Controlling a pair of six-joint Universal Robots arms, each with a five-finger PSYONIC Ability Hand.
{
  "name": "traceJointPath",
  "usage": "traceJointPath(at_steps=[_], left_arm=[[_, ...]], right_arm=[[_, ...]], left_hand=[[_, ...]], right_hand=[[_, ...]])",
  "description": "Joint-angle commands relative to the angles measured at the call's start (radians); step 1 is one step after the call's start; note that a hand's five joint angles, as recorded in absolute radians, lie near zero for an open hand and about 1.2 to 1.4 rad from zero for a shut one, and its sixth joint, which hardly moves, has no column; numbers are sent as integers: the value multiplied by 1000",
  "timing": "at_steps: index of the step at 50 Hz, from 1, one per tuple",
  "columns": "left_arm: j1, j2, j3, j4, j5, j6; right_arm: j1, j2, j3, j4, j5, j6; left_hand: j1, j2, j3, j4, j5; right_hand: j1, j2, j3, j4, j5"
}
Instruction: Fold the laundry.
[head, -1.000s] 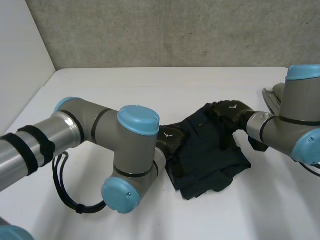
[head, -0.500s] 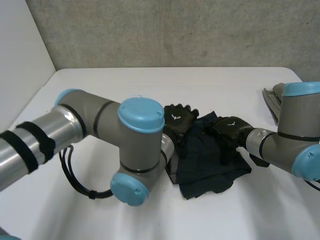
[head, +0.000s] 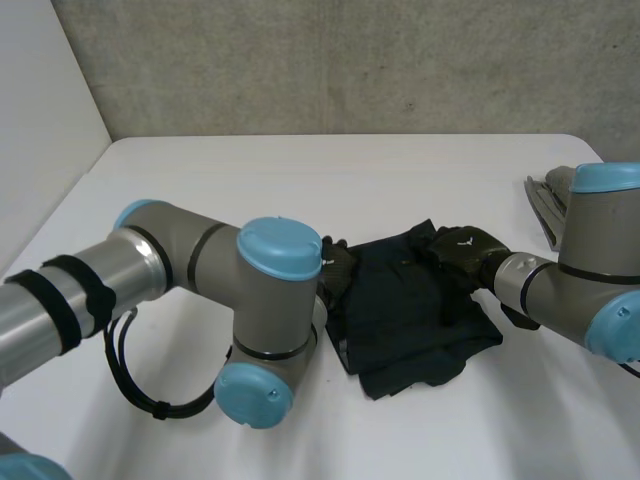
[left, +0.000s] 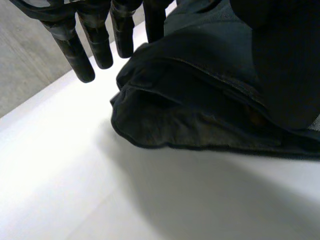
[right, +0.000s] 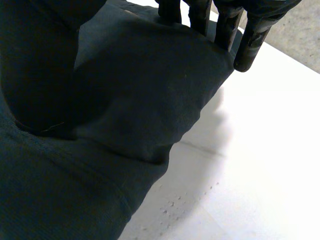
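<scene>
Dark garment (head: 410, 315) lying crumpled on white table (head: 300, 170); left hand (head: 338, 270) at garment's left edge, fingers straight, holding nothing; right hand (head: 462, 247) pressing garment's far right corner, fingers straight

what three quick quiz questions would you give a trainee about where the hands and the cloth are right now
1. True or false: the dark garment hangs in the air, clear of the white table.
2. Multiple choice: in the head view, the left hand is at the garment's A) left edge, B) middle, C) right edge.
3. Fill in: the right hand rests on the garment with its fingers ____ (straight or curled).

Key: 1 false, it lies on the table. 2 A. 3 straight.
</scene>
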Motion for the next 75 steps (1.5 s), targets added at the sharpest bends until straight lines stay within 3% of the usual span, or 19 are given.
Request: traceJointPath(at_steps=[1,9,15,22,28,36,54,66,75], left_arm=[[-1,122,-5,0,4,-10],[12,356,-96,2,30,-9],[89,543,-223,-4,220,-27],[150,698,-332,-53,490,-99],[203,745,-355,-118,602,-148],[221,745,-357,-124,611,-165],[221,741,-370,-124,608,-168],[226,741,-372,-122,608,-174],[226,741,-372,-122,608,-185]], right_arm=[[-2,-97,41,-48,-9,73],[-76,-350,227,-292,12,361],[-120,-470,322,-309,35,413],[-116,-585,503,-299,-12,260],[-111,-586,667,-331,-67,13],[-93,-488,753,-508,-69,-10],[53,-278,709,-706,-57,-32],[67,-210,635,-712,-54,-81],[84,-190,548,-709,-34,-68]], left_hand=[[-27,-22,-20,-20,-27],[-69,-63,-61,-61,-68],[-69,-63,-61,-61,-68],[-69,-63,-61,-61,-68],[-69,-63,-61,-61,-68],[-66,-60,-58,-58,-65],[-66,-60,-58,-58,-65],[-66,-60,-58,-58,-65],[-66,-60,-58,-58,-65]], right_hand=[[28,-1,16,-39,-68],[28,-1,16,-39,-68],[28,-1,16,-39,-68],[28,-1,16,-39,-68],[28,-1,16,-39,-68],[28,-1,16,-39,-68],[35,6,23,-32,-60],[546,517,533,478,450],[570,541,557,502,474]])
